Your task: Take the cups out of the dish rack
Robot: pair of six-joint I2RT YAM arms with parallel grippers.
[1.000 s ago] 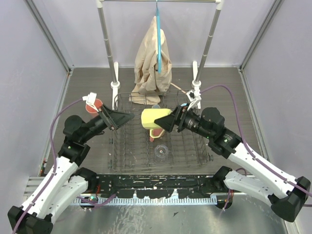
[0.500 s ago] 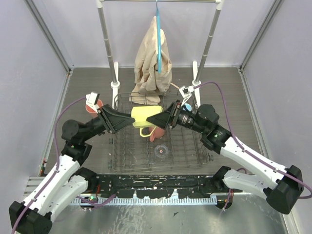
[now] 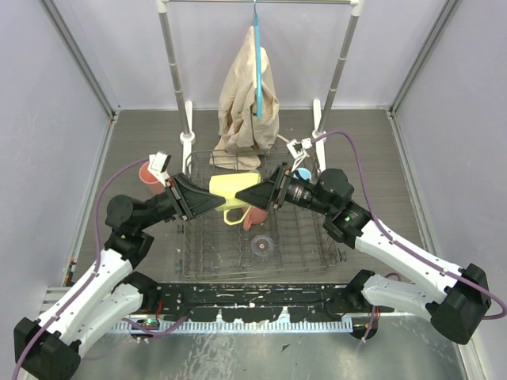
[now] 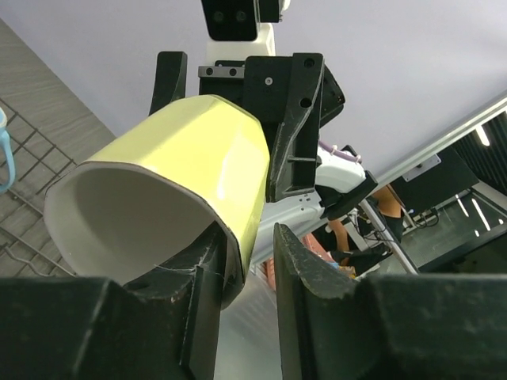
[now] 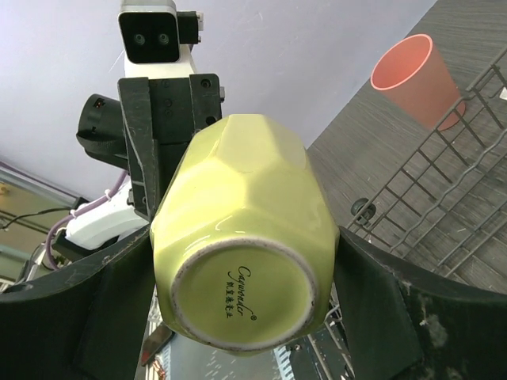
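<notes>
A pale yellow mug [image 3: 230, 190] hangs on its side above the dish rack [image 3: 206, 253]. My right gripper [image 3: 255, 194] is shut on its base end, one finger on each side [image 5: 242, 269]. My left gripper [image 3: 212, 199] straddles the mug's rim [image 4: 182, 158]: one finger is inside against the wall, and the other stands outside with a thin gap [image 4: 249, 237]. In the rack are a salmon-pink mug [image 3: 255, 215], a clear glass [image 3: 262, 247] and a light blue mug [image 3: 302, 173]. Another pink cup [image 3: 149, 172] stands on the table left of the rack.
A silver clothes rail with beige cloth [image 3: 252, 103] stands behind the rack. Grey walls close in the table on the left, right and back. Purple cables loop off both arms.
My right gripper carried the yellow mug leftward. My left gripper came in to meet it, slid over the rim, and its jaws narrowed.
</notes>
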